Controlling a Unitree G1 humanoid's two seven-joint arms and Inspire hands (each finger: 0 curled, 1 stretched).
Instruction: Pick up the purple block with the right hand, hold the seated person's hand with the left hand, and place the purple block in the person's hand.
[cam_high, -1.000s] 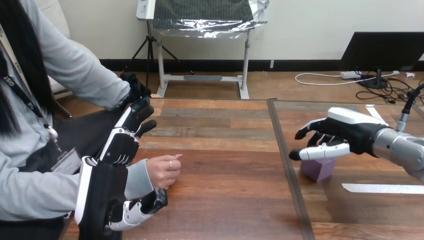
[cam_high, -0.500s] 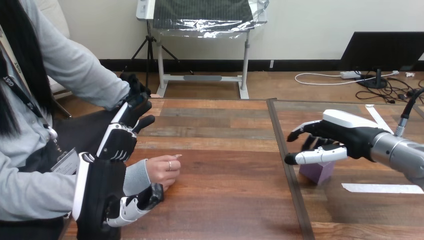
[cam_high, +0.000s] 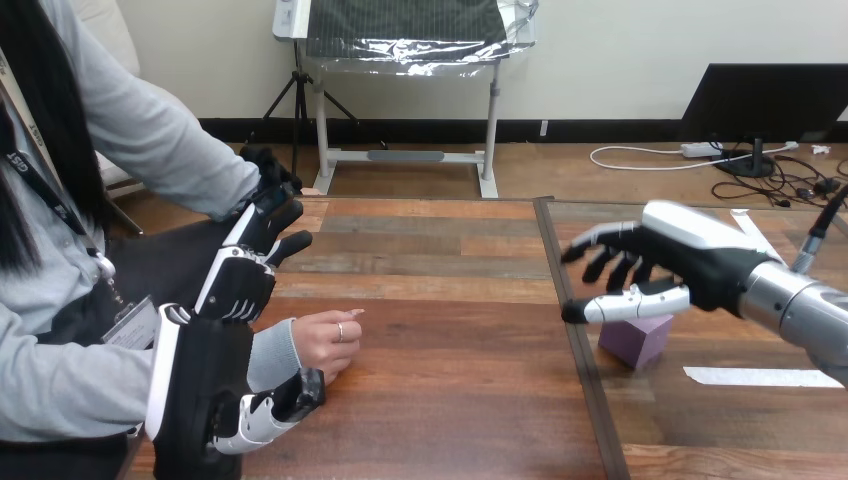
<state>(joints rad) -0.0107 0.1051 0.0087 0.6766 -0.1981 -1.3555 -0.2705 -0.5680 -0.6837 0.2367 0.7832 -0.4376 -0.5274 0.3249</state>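
The purple block (cam_high: 634, 341) rests on the wooden table (cam_high: 450, 400), right of the dark seam. My right hand (cam_high: 690, 262) hovers over it and a little to its left, open, with spread fingers and the thumb (cam_high: 625, 304) stretched just above the block's top; nothing is in its grasp. The person's hand (cam_high: 325, 340) lies loosely curled on the table at the left. My left hand (cam_high: 210, 375) stands against the grey sleeve at that wrist, its fingers (cam_high: 250, 262) straight and pointing away, its thumb (cam_high: 275, 408) low beside the cuff, not closed round it.
A dark seam (cam_high: 580, 350) runs between the two tabletops. A white strip (cam_high: 765, 377) lies flat right of the block, and another (cam_high: 750, 226) lies farther back. A thin black cable (cam_high: 818, 225) rises at the right edge. The person's other arm (cam_high: 160, 150) reaches in behind my left hand.
My right hand has drifted left and risen slightly, its fingers still spread; the block has stayed on the table. My left hand and the person's hand have barely moved.
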